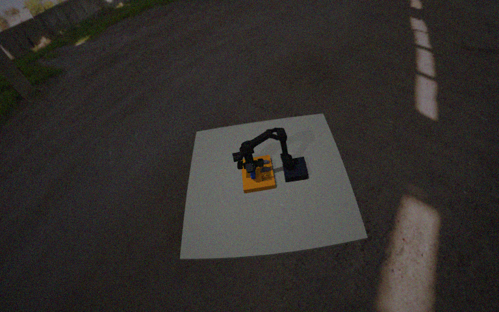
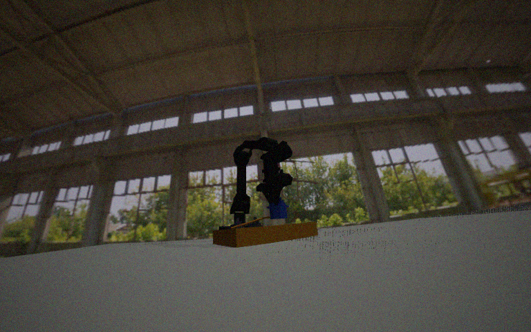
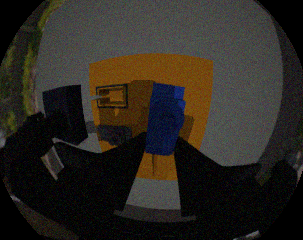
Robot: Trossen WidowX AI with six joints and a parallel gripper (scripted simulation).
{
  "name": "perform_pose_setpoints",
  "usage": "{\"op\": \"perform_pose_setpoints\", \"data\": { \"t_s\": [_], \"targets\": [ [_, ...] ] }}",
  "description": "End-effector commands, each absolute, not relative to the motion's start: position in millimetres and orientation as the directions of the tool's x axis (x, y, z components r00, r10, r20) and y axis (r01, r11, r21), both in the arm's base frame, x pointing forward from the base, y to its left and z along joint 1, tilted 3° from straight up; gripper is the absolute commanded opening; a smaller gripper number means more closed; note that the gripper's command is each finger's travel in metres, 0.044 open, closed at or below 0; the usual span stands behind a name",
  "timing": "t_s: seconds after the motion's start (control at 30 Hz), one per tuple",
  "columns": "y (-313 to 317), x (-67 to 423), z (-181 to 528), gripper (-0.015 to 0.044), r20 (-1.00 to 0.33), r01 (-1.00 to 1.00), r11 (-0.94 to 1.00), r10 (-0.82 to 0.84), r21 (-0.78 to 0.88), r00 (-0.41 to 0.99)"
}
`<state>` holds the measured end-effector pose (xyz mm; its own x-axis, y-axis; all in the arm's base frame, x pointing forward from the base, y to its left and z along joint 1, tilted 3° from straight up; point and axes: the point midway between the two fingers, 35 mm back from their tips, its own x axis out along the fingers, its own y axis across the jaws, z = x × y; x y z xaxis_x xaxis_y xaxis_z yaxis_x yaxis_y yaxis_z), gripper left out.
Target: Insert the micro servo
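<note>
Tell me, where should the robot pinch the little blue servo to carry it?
Best on the two flat long sides of the blue servo, coming from straight above. That is how the gripper holds it now, over the orange deck. Its boxy body gives the fingers flat faces, which probably keeps it hanging upright.

Derelict industrial hall: high trussed roof (image 2: 260, 37), window rows (image 2: 223, 113), rough floor (image 1: 89, 193).
</note>
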<state>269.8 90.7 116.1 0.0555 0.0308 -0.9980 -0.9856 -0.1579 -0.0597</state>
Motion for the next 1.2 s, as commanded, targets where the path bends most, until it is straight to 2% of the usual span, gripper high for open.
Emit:
{"op": "perform_pose_setpoints", "data": {
  "t_s": [0.0,1.17],
  "targets": [
    [89.5,268.0,120.7,0.0,-0.997,-0.985,-0.155,0.033,-0.08,0.076],
    [83.0,248.3,118.8,0.0,-0.997,-0.985,-0.155,0.033,-0.078,0.074]
  ]
}}
